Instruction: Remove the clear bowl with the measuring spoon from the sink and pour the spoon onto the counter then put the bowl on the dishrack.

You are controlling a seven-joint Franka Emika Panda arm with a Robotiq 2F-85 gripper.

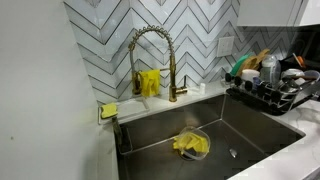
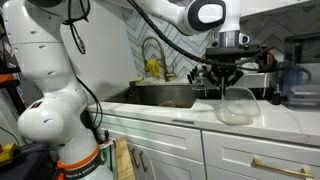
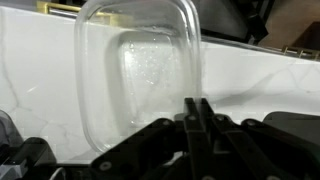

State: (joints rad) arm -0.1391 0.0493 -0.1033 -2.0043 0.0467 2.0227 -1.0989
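The gripper [image 2: 228, 80] clamped on the clear bowl [image 2: 237, 106] above the counter [image 2: 170, 113]
The jaws pinched the bowl's rim; the bowl hung tilted, out of the sink [image 1: 262, 124], and whether it touched the counter could not be told. The dishrack [image 1: 272, 94] stood beside the sink, where a yellow cloth [image 1: 190, 145] lay

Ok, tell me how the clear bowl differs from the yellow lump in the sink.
The clear bowl is colourless and see-through; the yellow lump is opaque and bright. The clear bowl is gripped at its rim by the end effector over the counter; the yellow lump lies on the floor of the sink. The clear bowl looks smooth, the yellow lump crumpled. Both are small beside the sink.
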